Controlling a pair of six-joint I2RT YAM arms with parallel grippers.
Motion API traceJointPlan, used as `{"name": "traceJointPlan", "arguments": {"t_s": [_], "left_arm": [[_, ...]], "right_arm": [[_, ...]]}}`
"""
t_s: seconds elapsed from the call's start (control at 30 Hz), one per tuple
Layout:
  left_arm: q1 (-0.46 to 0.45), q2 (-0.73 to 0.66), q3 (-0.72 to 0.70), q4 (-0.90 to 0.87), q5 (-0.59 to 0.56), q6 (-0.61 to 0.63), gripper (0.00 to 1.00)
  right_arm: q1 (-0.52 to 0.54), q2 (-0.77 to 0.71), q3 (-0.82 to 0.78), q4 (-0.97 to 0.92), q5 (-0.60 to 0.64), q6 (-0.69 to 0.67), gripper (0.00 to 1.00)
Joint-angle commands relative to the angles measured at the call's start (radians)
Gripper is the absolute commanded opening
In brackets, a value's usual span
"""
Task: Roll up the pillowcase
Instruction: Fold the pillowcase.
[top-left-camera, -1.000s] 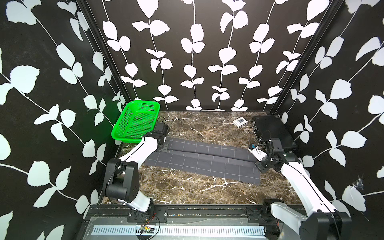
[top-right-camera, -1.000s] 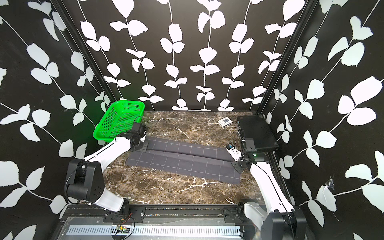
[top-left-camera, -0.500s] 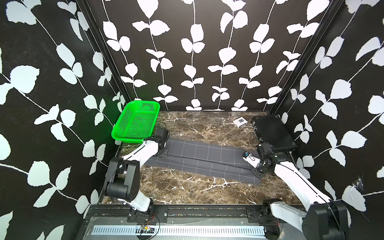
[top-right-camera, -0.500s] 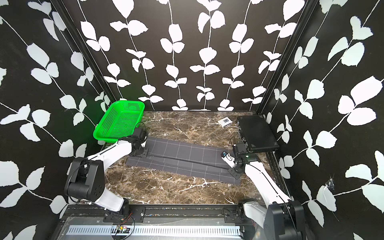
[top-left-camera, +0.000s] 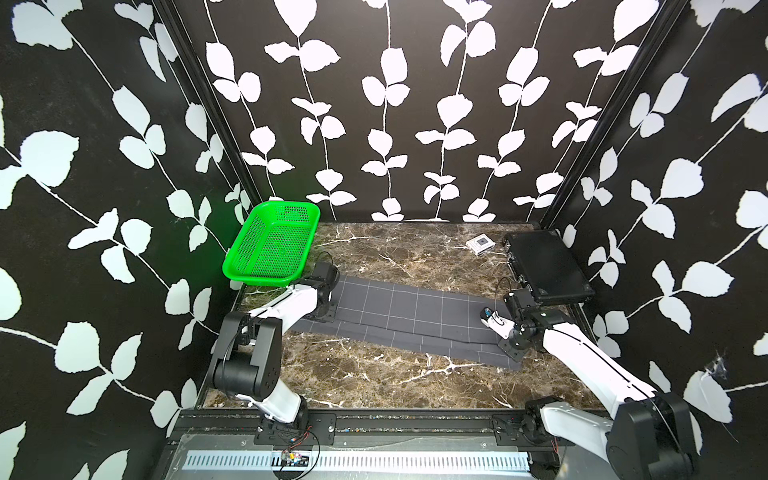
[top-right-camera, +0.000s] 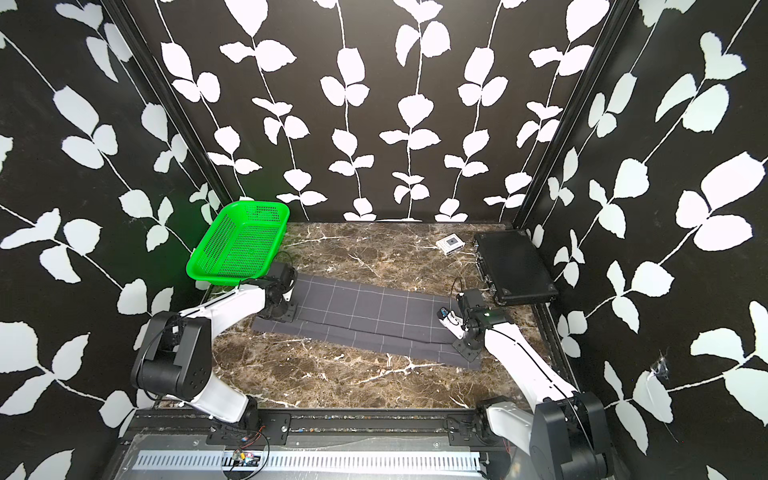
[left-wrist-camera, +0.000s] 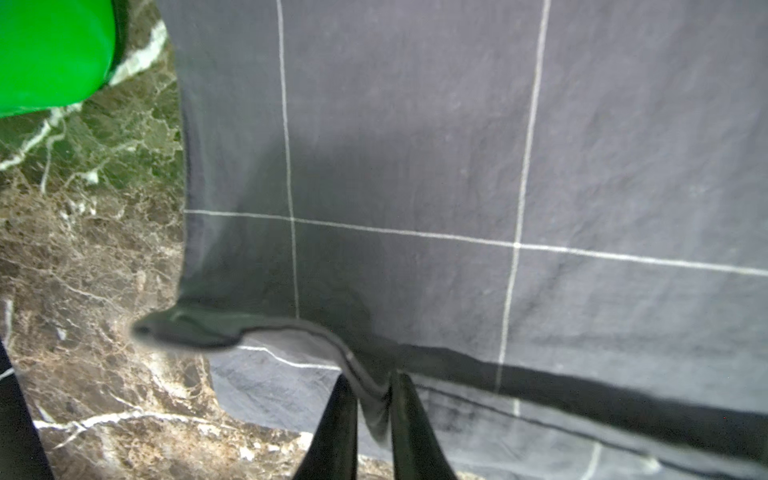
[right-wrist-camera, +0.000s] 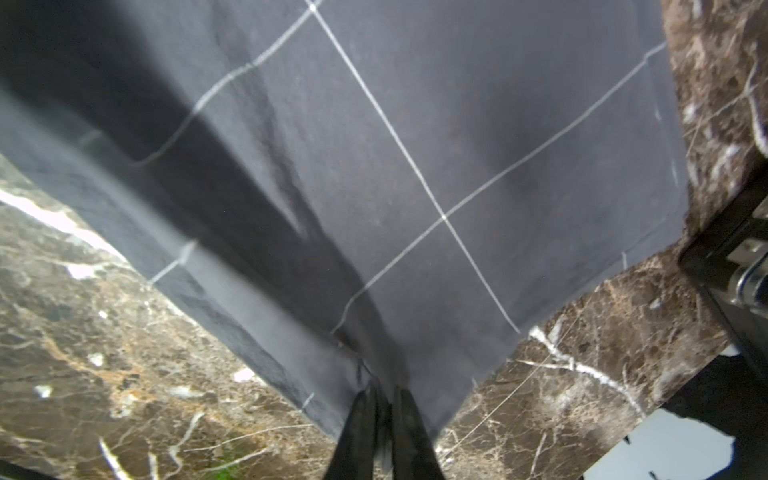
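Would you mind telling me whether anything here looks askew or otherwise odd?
The pillowcase lies slanted across the table, folded unevenly: its lower layer pokes out along the near edge. The green basket looks tilted in the far left corner. Nothing looks spilled or damaged.

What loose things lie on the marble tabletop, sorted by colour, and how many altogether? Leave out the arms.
Green: 1, the basket
Dark grey with white grid lines: 1, the pillowcase
Black: 1, the flat case
White: 1, the small box
Total: 4
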Motion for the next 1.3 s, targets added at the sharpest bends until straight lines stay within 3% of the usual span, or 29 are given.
{"name": "traceJointPlan", "arguments": {"t_s": [0.0,0.37,0.47,0.77,0.83,1.07,1.27], "left_arm": [[-0.001,-0.028,-0.012,-0.021,-0.007,-0.005,0.21],[0.0,-0.08,-0.001,-0.101,-0.035,-0.027,0.36],[0.0,-0.133,-0.015,-0.144,-0.064,-0.047,0.44],[0.04,-0.209,0.019,-0.24,-0.121,-0.108,0.49],[0.064,-0.214,0.016,-0.212,-0.085,-0.127,0.5],[0.075,-0.055,0.021,-0.049,0.062,-0.213,0.5],[0.076,0.046,0.044,0.014,0.077,-0.192,0.49]], "right_arm": [[0.016,-0.025,-0.017,-0.054,0.008,0.009,0.17],[0.055,-0.042,0.002,-0.123,0.072,-0.029,0.32],[0.054,-0.045,0.039,-0.161,0.096,-0.043,0.35],[0.055,-0.046,0.105,-0.173,0.105,-0.05,0.47],[0.055,-0.037,0.107,-0.14,0.102,-0.036,0.48],[0.056,0.058,0.065,0.035,0.085,0.033,0.5],[0.062,0.13,0.031,0.064,0.139,0.0,0.5]]}}
